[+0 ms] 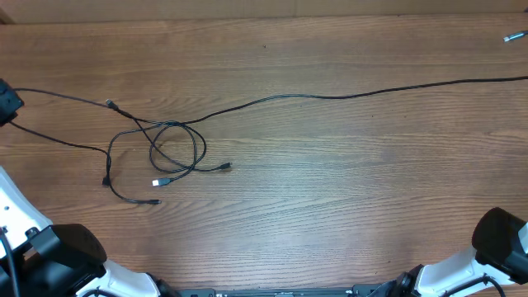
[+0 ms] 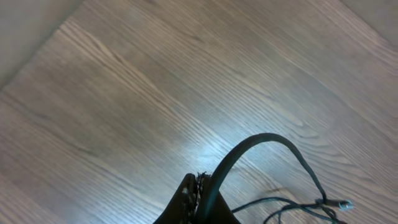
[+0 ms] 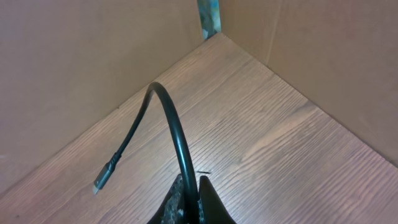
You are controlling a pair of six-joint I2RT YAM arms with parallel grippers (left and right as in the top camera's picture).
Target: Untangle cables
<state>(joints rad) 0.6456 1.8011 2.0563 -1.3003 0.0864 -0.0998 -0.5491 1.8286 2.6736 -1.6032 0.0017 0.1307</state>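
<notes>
Overhead: tangled cables (image 1: 157, 125) lie left on the bench (image 1: 330, 206), nearest my left jaws; one cord (image 1: 388, 89) runs lengthwise toward my right jaws. Each pair pinches a cable.

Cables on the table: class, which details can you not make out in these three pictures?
Overhead: which strand crosses over which in the tangle; cords too thin.
Overhead: the long cable leaves the right edge; the rest is cut off.
Left wrist: the left gripper is cropped by the bottom edge.
Right wrist: the right gripper likewise.
</notes>
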